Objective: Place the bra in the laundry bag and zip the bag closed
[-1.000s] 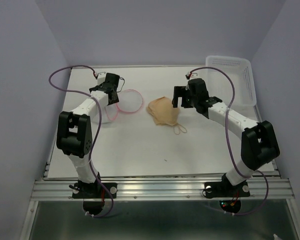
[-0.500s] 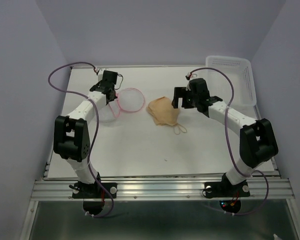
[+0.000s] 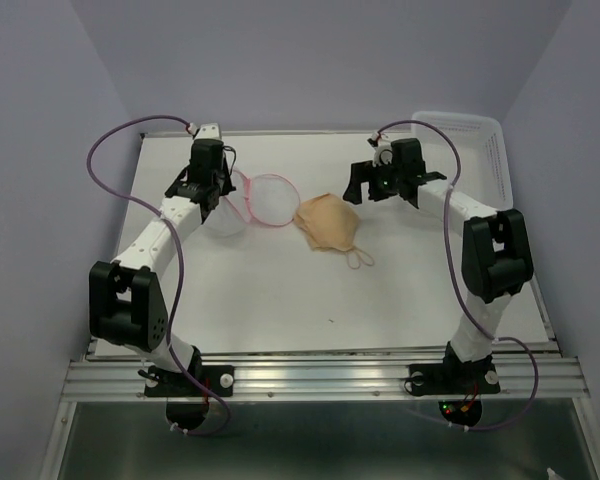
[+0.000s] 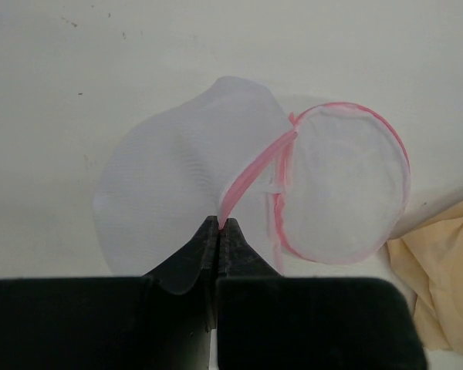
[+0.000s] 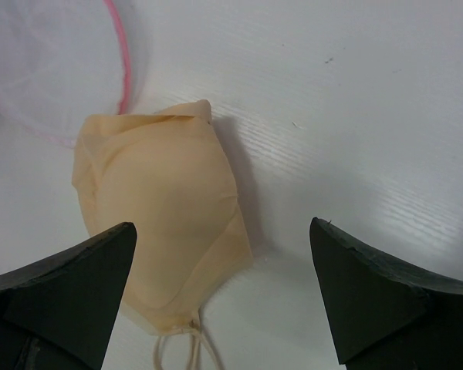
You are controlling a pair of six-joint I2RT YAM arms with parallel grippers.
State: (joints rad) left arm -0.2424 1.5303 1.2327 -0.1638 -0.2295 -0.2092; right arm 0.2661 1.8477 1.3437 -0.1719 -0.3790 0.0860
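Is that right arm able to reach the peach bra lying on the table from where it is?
Probably yes. The right pincer hangs wide open close above the bra, with nothing between them; the laundry bag lies off to the side, pinched by the left pincer.

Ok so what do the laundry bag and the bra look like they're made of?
Laundry bag: apparently fine translucent white mesh, the table showing through, with pink-red trim on its rims. Bra: soft matte peach fabric, smooth with folded edges; the weave is too fine to tell.
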